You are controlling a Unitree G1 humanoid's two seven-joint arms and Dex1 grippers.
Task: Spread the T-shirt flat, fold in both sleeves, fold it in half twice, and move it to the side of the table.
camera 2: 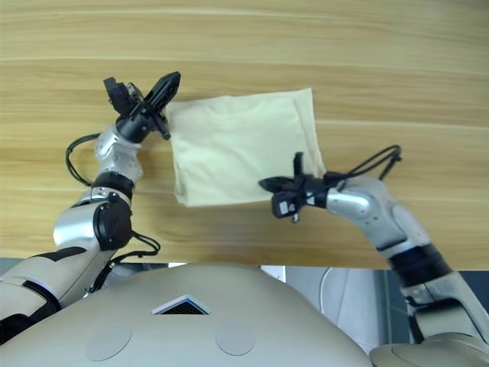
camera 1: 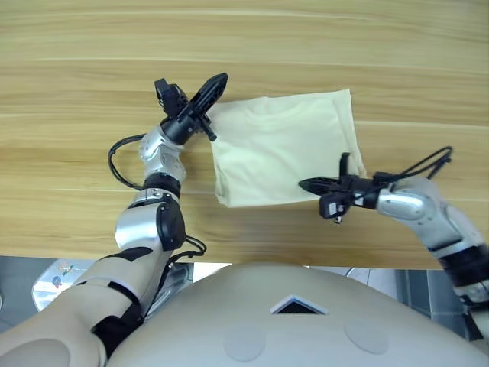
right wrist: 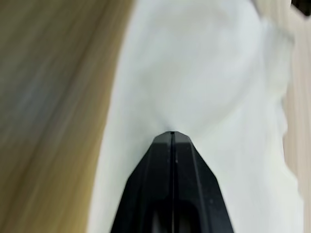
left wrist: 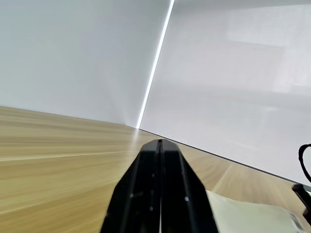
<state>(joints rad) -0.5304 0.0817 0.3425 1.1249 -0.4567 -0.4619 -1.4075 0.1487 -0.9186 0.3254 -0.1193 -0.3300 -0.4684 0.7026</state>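
T-shirt (camera 1: 279, 145): one, folded to a near-square pad, lying mid-table (camera 1: 76, 61) between the two claws; its slightly longer side runs across the table, left to right, a little skewed.

Left claw (camera 1: 220, 81): fingers pressed together on nothing, just beside the pad's far-left corner and pointing away over the wood; in its own wrist view the cloth lies off to one side of the tip, apart from it.

Right claw (camera 1: 304, 183): fingers pressed together, tip resting on the cloth near the near-right corner, pointing in toward the pad's middle; the cloth puckers at the tip, but I cannot tell if any is pinched.

Judging by this, the folds look done and the shift sideways is left; the right claw is the nearer, being already on the cloth.
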